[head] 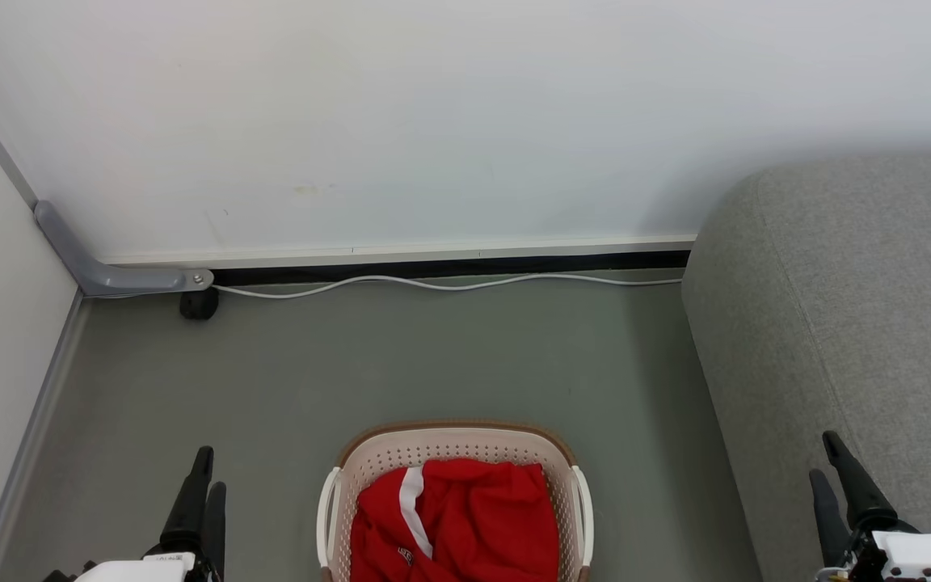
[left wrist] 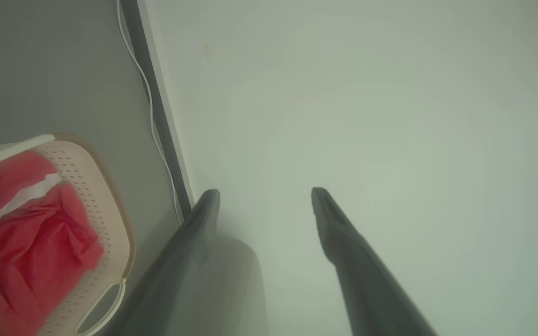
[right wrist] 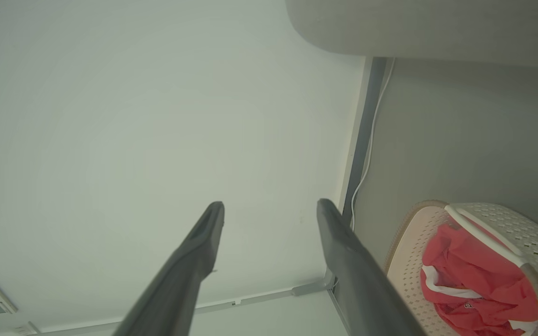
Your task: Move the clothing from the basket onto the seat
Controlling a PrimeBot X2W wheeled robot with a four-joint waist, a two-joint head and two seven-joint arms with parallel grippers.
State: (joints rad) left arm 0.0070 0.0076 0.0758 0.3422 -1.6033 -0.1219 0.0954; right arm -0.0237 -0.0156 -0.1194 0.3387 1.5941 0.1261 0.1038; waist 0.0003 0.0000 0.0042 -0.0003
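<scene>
Left gripper [head: 212,469], at lower left, is resting with its two dark fingers parted, gripping nothing. At centre, soft red clothing [head: 482,517] with a white stripe is lying crumpled inside the oval cream perforated plastic basket [head: 457,426]; its small white badge is too small to read. The large grey woven-fabric seat [head: 853,323] is standing to the right. Right gripper [head: 823,454] is likewise parted and empty.

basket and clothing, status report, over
left pincer open, empty; right pincer open, empty. clothing in basket, none seen on seat. cable by the wall, off the path.
</scene>
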